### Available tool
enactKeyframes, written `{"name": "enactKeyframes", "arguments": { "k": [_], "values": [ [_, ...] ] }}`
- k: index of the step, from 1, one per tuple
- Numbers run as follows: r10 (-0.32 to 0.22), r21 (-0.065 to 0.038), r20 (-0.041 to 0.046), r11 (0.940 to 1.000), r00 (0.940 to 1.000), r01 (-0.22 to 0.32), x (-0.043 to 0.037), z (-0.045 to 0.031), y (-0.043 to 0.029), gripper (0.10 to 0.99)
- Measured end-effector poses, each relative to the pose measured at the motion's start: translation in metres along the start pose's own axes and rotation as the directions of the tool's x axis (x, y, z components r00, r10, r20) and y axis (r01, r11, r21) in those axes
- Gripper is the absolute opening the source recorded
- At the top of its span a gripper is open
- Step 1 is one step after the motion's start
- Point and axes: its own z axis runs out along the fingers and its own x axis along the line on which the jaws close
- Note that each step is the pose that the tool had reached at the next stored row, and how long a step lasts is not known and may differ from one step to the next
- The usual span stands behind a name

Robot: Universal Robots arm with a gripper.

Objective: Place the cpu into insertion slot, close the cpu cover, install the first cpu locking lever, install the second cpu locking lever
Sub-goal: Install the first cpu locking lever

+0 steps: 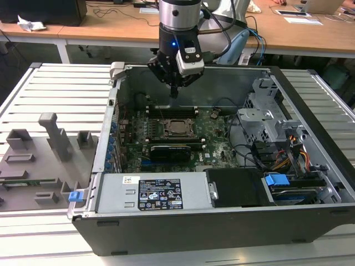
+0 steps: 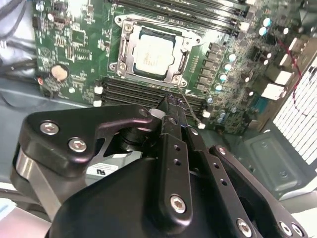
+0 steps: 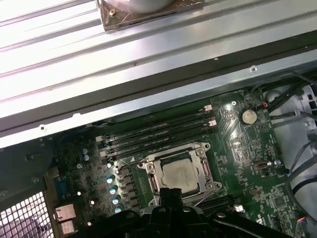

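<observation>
In the exterior view a grey fixture tray [image 1: 39, 160] lies at left on the tabletop [image 1: 55, 83], beside the open PC case [image 1: 183, 221]. Inside, the gripper [image 1: 174, 93] hangs over the motherboard [image 1: 216, 138] w/ jaws closed on nothing, near the cpu [image 1: 177, 127]. The cpu sits in the insertion slot [image 2: 132, 52], w/ the cpu cover [image 2: 148, 25] framing it.

The setting was a robotics laboratory or test workshop. A silver-and-black robot arm [image 1: 178, 16] stood over a slatted grey aluminium workbench [image 1: 61, 83] that carried an open dark grey desktop computer case [image 1: 194, 227] and grey plastic fixture blocks [image 1: 55, 136]. Light wooden desks [image 1: 111, 30] with white paper sheets [image 1: 302, 20] lined the background.
</observation>
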Motion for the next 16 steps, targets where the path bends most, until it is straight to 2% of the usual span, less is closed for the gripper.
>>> {"name": "enactKeyframes", "arguments": {
  "k": [1,2,6,9,10,12,13,15,16],
  "values": [
    [-0.019,0.000,-0.0010,0.9998,0.9998,0.019,0.0000,0.0001,0.0000,0.106],
    [-0.063,0.000,-0.0033,0.9980,0.9980,0.063,0.0000,0.0004,0.0000,0.106],
    [-0.124,-0.001,-0.0024,0.9923,0.9923,0.124,-0.0001,0.0019,-0.0002,0.106],
    [-0.138,-0.002,0.0066,0.9905,0.9905,0.138,0.0000,0.0030,-0.0008,0.106],
    [-0.140,-0.003,0.0134,0.9902,0.9901,0.140,0.0000,0.0038,-0.0012,0.106],
    [-0.143,-0.004,0.0164,0.9898,0.9896,0.143,-0.0001,0.0059,-0.0014,0.106],
    [-0.158,-0.004,0.0156,0.9875,0.9874,0.158,0.0000,0.0094,-0.0017,0.106],
    [-0.215,-0.004,0.0125,0.9766,0.9766,0.215,0.0000,0.0136,-0.0019,0.106],
    [-0.223,-0.004,0.0122,0.9748,0.9748,0.223,0.0015,0.0153,-0.0024,0.106]
  ]
}}
